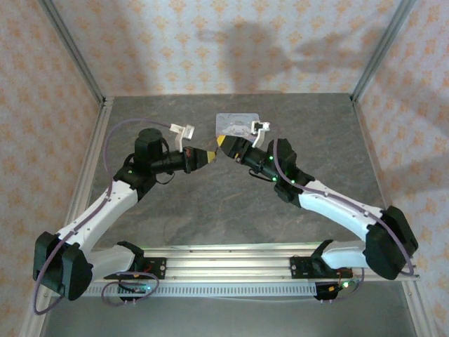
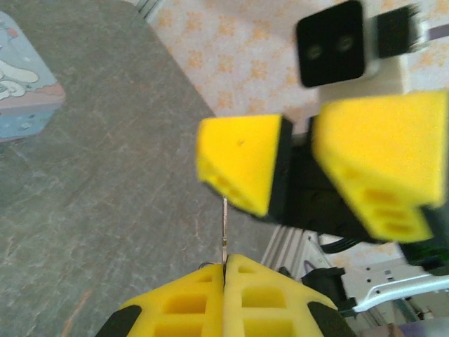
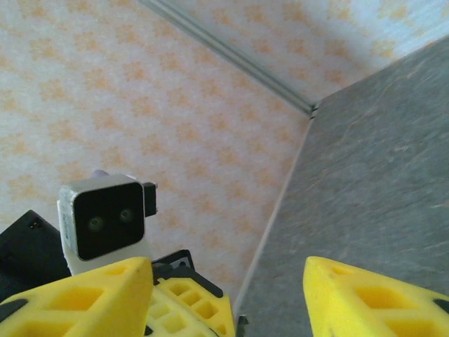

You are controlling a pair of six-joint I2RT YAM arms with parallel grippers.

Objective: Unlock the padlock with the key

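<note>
Thin pale metal key (image 2: pixel 224 226) protruding from the clenched left gripper (image 2: pixel 224 270); right gripper (image 3: pixel 226 281) released, jaws apart. Grey mottled table (image 1: pixel 210 210); orange-patterned wallpaper (image 1: pixel 210 42).

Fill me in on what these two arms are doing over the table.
The left gripper is shut on the key, a thin metal sliver sticking out past its fingertips toward the other arm. The right gripper faces it at close range, jaws open with nothing between them. Both are held up above the grey table, in front of the light-blue tin that lies on it.
</note>
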